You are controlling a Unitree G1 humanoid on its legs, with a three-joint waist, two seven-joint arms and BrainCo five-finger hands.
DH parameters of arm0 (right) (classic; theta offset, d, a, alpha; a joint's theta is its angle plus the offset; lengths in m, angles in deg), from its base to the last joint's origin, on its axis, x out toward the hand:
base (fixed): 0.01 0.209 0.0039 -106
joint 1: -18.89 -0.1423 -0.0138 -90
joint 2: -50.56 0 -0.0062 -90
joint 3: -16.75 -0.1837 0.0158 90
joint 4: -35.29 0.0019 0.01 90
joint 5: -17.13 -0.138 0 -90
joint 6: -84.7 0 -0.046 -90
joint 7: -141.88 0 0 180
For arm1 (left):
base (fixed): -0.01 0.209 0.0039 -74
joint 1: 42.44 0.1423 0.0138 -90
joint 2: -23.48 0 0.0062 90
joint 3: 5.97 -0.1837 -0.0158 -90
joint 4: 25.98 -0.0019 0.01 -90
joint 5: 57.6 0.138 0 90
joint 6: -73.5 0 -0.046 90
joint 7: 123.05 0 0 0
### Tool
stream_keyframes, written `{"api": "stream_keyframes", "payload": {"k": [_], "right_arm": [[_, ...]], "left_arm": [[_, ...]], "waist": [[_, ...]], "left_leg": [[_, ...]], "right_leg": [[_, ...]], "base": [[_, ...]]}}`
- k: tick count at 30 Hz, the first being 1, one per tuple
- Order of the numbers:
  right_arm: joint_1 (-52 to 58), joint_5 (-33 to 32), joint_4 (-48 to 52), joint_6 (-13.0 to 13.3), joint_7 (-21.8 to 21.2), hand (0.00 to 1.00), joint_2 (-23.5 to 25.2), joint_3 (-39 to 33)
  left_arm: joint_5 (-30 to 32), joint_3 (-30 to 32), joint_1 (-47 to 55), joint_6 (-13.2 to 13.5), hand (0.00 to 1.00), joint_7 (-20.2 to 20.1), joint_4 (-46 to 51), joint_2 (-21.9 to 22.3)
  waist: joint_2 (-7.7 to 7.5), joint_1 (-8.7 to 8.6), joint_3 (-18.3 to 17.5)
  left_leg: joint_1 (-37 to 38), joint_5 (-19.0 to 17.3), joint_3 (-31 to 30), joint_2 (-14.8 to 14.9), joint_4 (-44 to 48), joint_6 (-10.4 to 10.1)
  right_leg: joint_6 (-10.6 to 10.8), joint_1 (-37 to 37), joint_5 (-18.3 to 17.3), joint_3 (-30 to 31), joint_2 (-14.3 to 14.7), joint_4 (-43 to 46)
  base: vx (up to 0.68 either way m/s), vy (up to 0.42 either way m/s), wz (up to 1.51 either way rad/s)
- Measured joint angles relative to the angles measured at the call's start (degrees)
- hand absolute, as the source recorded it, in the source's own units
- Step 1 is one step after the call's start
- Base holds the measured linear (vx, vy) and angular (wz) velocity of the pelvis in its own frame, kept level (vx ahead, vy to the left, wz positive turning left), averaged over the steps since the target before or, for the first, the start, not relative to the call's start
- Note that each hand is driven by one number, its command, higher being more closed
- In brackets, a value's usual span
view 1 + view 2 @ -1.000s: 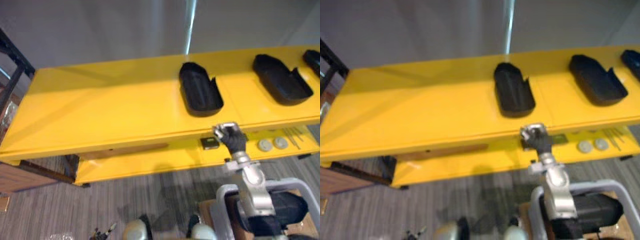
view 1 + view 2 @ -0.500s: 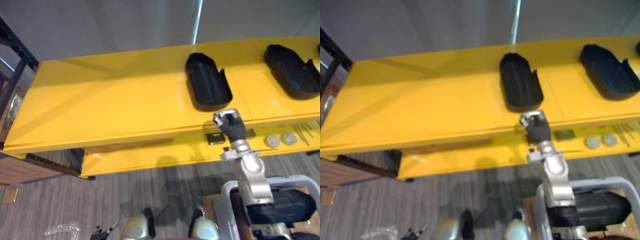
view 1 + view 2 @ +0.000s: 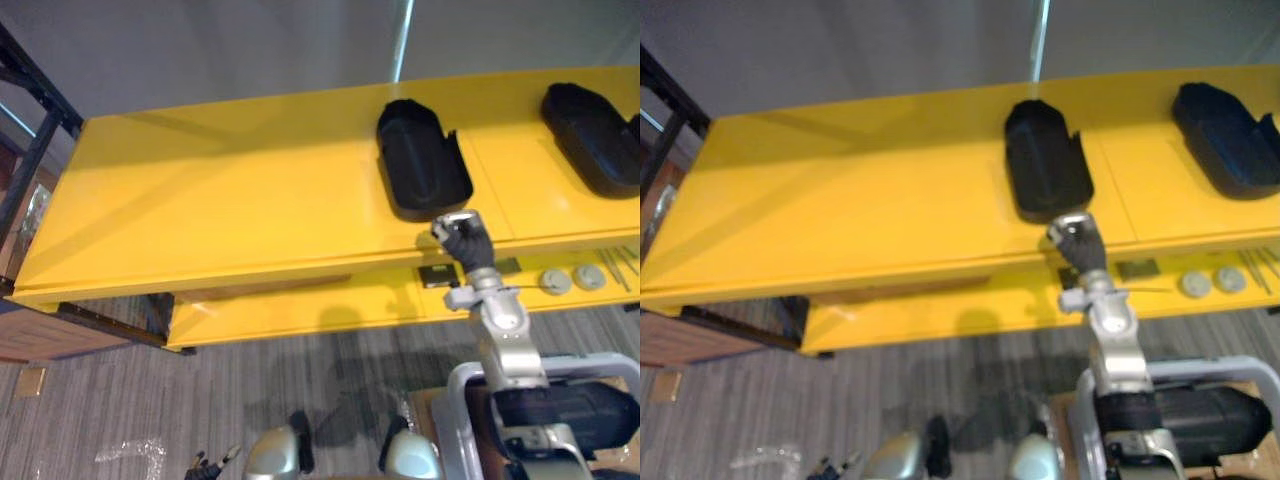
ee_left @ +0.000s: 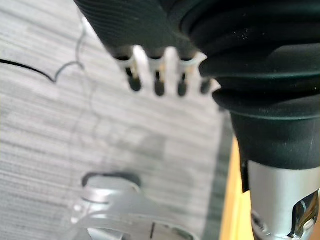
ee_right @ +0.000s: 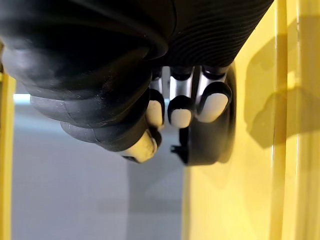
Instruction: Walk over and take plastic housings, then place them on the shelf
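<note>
One long yellow flat-topped shelf [image 3: 220, 200] spans the middle of the frame, carrying a black tub-shaped plastic housing [image 3: 422, 160] right of centre and a second black housing [image 3: 595, 135] at the right edge. Just below the first housing, at the shelf's front edge, the right hand [image 3: 462, 238] has its fingers curled and grips nothing. The left hand [image 4: 159, 82] hangs over the grey striped floor [image 4: 50, 125], fingers relaxed and empty.

Lighting bright and even. Glossy yellow two-tier shelf [image 3: 230, 210] shows pale sheen toward 9 o'clock. Bright vertical streak [image 3: 404, 40] on grey wall [image 3: 200, 50] at 12 o'clock. Soft shadows on grey floor [image 3: 200, 400] at 6 o'clock.
</note>
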Motion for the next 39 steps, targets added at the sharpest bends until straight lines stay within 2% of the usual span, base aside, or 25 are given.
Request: {"api": "stream_keyframes", "payload": {"k": [5,13,18,21,28,36,38,39], "right_arm": [[-4.22,-0.06,-5.03,-0.14,-0.15,1.00,-2.07,-0.87],[-8.97,-0.32,-13.81,0.12,-0.52,1.00,-4.56,-1.03],[-12.83,-2.43,-17.88,0.88,-1.29,1.00,-6.18,-2.23],[-14.15,-2.46,-19.55,1.35,-1.56,1.00,-6.52,-2.30],[-16.86,-2.45,-21.61,1.86,-1.89,1.00,-6.77,-2.35],[-16.92,-2.40,-21.64,2.89,-2.75,1.00,-6.72,-2.25],[-15.73,-2.41,-19.37,2.98,-2.31,1.00,-6.22,-2.27],[-13.82,-2.40,-15.17,3.09,-1.42,1.00,-5.45,-2.29]], "left_arm": [[-0.01,0.05,0.02,-0.08,0.00,-0.08,1.19,0.01],[-0.01,0.07,0.43,-0.46,0.00,-0.75,1.63,0.22],[0.00,0.03,0.49,-0.52,0.00,-1.31,2.18,0.49],[-0.07,0.01,0.85,-0.48,0.00,-1.31,2.19,0.54],[-0.13,-0.05,1.09,-0.48,0.00,-1.92,2.12,0.54],[-0.09,-0.10,1.08,-0.47,0.00,-2.36,2.12,0.55],[-0.08,-0.13,1.04,-0.42,0.00,-2.43,2.07,0.63],[-0.08,-0.13,0.95,-0.41,0.00,-2.43,2.05,0.64]], "waist": [[0.87,0.22,1.85],[1.13,0.54,1.99],[2.85,1.26,2.88],[3.21,1.25,3.04],[3.27,1.29,3.06],[3.27,1.33,3.05],[3.28,1.31,2.99],[3.26,1.24,2.98]], "left_leg": [[0.11,0.10,-0.19,-0.45,0.03,0.19],[0.30,0.41,-1.30,-1.46,0.07,0.59],[0.46,0.78,-1.41,-1.85,-0.05,0.84],[1.18,1.61,-1.44,-2.51,-1.64,0.94],[1.31,3.52,-1.66,-3.50,-4.24,1.07],[1.70,3.56,-1.51,-3.45,-4.95,1.01],[2.32,3.76,-1.37,-3.33,-5.92,0.74],[2.39,3.88,-1.30,-2.95,-6.32,0.60]], "right_leg": [[0.11,-0.06,-0.31,-0.07,-0.81,1.10],[0.32,0.02,-1.52,-1.16,-2.08,3.06],[0.35,0.00,-1.54,-1.25,-2.76,3.67],[0.55,-0.04,-1.77,-1.20,-3.27,4.22],[0.76,-1.32,-2.06,-1.29,-4.13,4.56],[0.79,-1.10,-2.01,-1.26,-3.83,3.92],[0.87,-0.74,-1.79,-1.11,-3.39,2.98],[0.78,-0.43,-1.34,-1.16,-2.79,1.90]], "base": [[-0.01,0.003,0.02],[0.00,-0.002,0.09],[-0.02,0.006,0.01],[-0.04,0.004,0.02],[-0.03,0.000,0.04],[0.00,0.000,0.00],[0.02,-0.010,-0.07],[0.03,-0.019,-0.07]]}}
